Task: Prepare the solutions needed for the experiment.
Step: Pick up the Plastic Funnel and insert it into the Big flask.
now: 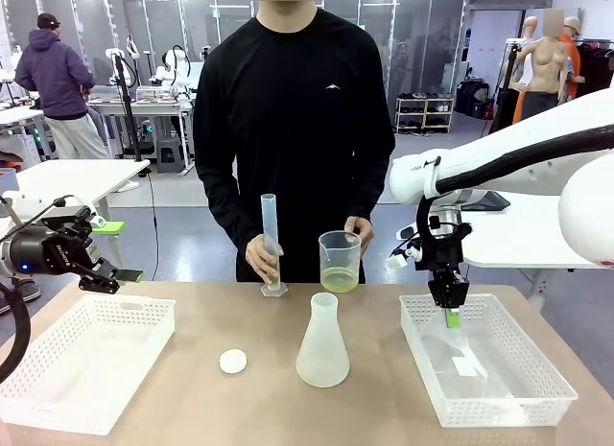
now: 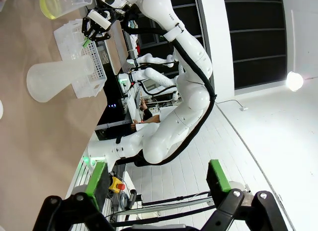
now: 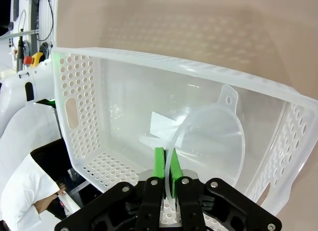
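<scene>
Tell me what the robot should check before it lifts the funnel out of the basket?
1. The right gripper is shut on the funnel rim: ok.
2. The funnel is free of the basket wall: cannot tell.
3. The flask is upright, mouth uncovered, lid beside it: ok.
4. The left gripper is open, away from the flask: ok.
5. The person holds the cup of yellow-green liquid and the tube behind the flask: ok.

Front cam: fixed, robot's side, faces across table (image 1: 240,316) to person (image 1: 297,110) far side. Left wrist cam rolled sideways, sees flask (image 2: 54,82) and right basket (image 2: 94,67) far off, shared with front. Right wrist cam close inside that basket.
</scene>
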Tool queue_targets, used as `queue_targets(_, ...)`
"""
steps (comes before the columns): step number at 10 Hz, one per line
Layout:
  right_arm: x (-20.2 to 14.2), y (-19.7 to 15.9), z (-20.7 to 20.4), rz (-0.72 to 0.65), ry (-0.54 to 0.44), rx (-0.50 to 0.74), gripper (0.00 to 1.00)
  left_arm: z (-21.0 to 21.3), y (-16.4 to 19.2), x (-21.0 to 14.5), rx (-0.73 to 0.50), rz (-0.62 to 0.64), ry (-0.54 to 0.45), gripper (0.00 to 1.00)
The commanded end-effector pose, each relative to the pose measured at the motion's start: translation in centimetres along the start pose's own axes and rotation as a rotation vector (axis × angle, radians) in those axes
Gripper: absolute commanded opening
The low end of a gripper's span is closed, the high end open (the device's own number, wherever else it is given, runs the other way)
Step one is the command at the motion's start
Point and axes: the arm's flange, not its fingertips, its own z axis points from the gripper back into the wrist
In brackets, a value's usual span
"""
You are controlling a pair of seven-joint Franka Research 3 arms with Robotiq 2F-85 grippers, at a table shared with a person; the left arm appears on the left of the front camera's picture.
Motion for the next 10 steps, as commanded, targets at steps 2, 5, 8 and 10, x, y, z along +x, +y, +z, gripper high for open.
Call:
queue_targets(2,0.9,3.4,1.4,-0.049,0.034,-0.046,0.00,0.0,-0.2,0.1,-0.002,0.004,0.003,1.00)
queue_targets(5,2.8,10.8,5.5,-0.150,0.083,-0.223,0.00,0.0,-0.2,0.1,-0.002,0.004,0.003,1.00)
queue_targets(8,4.6,20.1,8.7,-0.279,0.089,-0.596,0.00,0.0,-0.2,0.1,-0.002,0.004,0.003,1.00)
queue_targets(10,5.6,25.0,8.7,-0.268,0.066,-0.784,0.00,0.0,-0.2,0.1,-0.002,0.004,0.003,1.00)
